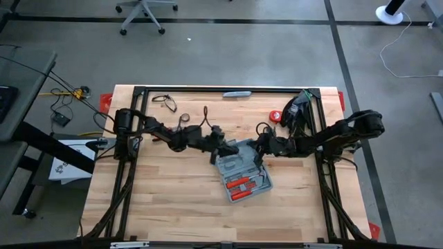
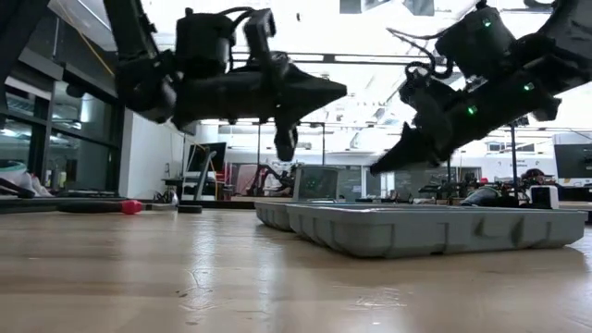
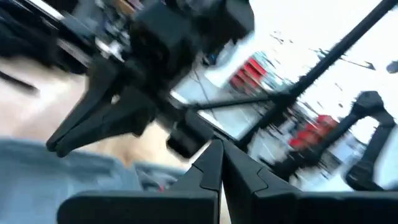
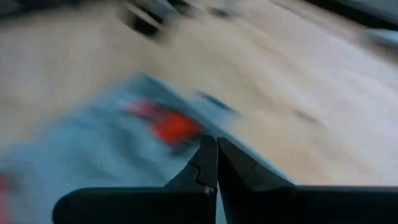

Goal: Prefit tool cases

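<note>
Spreading under everything is the pale wooden butcher-block table [image 1: 173, 200], framed by a black metal rig. On it, near the middle, lies the blue-grey rectangular plastic tool case [image 1: 241, 174], opened flat with both halves facing up; red-handled tools [image 1: 239, 184] sit in the half farther from the two sets of jaws. In the low view the case [image 2: 435, 231] rests flat on the wood, directly below both arms.

The left gripper [image 1: 226, 148] hovers above the case's upper-left corner, clear of the plastic, and its own wrist view shows the two dark fingers [image 3: 208, 171] pressed together with nothing between them. The right gripper [image 1: 257, 147] hangs just above the case's upper-right edge, facing the left one across a small gap; its fingers [image 4: 205, 163] also meet at the tips, holding nothing, with the case and a red blur just ahead of them.

Beyond the jaws, toward the far rim of the table, lie a slim grey bar [image 1: 237, 93], a small red round object [image 1: 275, 116] near the right arm's base, and a pair of dark-framed glasses [image 1: 164, 102] on the left.
</note>
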{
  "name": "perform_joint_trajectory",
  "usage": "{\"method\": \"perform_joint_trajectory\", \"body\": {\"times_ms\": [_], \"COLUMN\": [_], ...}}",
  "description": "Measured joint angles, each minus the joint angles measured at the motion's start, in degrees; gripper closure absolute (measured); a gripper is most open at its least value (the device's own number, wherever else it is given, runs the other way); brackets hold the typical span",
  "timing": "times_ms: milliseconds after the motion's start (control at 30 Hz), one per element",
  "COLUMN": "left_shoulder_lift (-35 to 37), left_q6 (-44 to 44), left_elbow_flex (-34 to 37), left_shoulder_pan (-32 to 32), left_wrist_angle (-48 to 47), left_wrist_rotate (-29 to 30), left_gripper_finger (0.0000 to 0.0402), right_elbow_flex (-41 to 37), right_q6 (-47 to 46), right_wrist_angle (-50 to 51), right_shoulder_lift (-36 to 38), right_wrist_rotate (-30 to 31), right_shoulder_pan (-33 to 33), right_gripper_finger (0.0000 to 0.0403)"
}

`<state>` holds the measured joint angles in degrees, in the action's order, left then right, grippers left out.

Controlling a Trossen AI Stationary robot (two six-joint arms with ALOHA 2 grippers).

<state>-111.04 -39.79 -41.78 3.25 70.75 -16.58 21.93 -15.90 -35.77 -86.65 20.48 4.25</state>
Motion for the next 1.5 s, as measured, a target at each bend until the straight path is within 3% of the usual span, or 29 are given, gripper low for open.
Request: {"method": "perform_joint_trajectory", "body": {"times_ms": [100, 200, 333, 667, 800, 900, 967, 1167, 1300, 1500], "left_shoulder_lift": [0.1, 0.3, 0.6, 10.9, 17.3, 21.7, 23.7, 24.8, 24.7, 24.7], "left_q6": [0.1, 2.4, 2.9, 3.4, 5.2, 7.9, 8.8, 8.9, 8.6, 8.5], "left_elbow_flex": [2.7, 5.9, 12.4, 28.4, 30.1, 29.6, 29.0, 28.1, 28.1, 28.1], "left_shoulder_pan": [-0.7, -2.0, -4.6, -13.5, -16.7, -18.2, -18.9, -19.0, -19.0, -19.0], "left_wrist_angle": [-0.3, -0.4, 0.0, 0.2, -8.0, -15.4, -20.1, -24.1, -24.5, -24.3], "left_wrist_rotate": [-2.5, -2.4, 0.2, 26.6, 38.6, 44.1, 46.7, 47.7, 47.6, 47.6], "left_gripper_finger": [0.0401, 0.0401, 0.0401, 0.0401, 0.0401, 0.0401, 0.0401, 0.0401, 0.0401, 0.0401], "right_elbow_flex": [0.0, 0.4, 4.4, 22.5, 25.7, 25.9, 25.4, 24.0, 23.2, 21.6], "right_q6": [1.2, 0.1, -6.2, -19.1, -21.9, -23.2, -23.8, -24.2, -22.0, -22.8], "right_wrist_angle": [-14.7, -28.7, -37.4, -40.2, -36.1, -30.5, -31.9, -32.2, -25.7, -27.5], "right_shoulder_lift": [-4.4, -9.3, -16.7, -32.1, -34.6, -34.6, -34.4, -32.2, -32.7, -28.1], "right_wrist_rotate": [-12.1, -19.7, -29.1, -46.3, -46.5, -43.6, -43.7, -43.8, -39.0, -41.1], "right_shoulder_pan": [-0.5, -1.5, -4.4, -5.2, -5.6, -6.4, -6.7, -6.5, -5.4, -6.1], "right_gripper_finger": [0.0403, 0.0403, 0.0403, 0.0403, 0.0403, 0.0403, 0.0403, 0.0403, 0.0403, 0.0403]}}
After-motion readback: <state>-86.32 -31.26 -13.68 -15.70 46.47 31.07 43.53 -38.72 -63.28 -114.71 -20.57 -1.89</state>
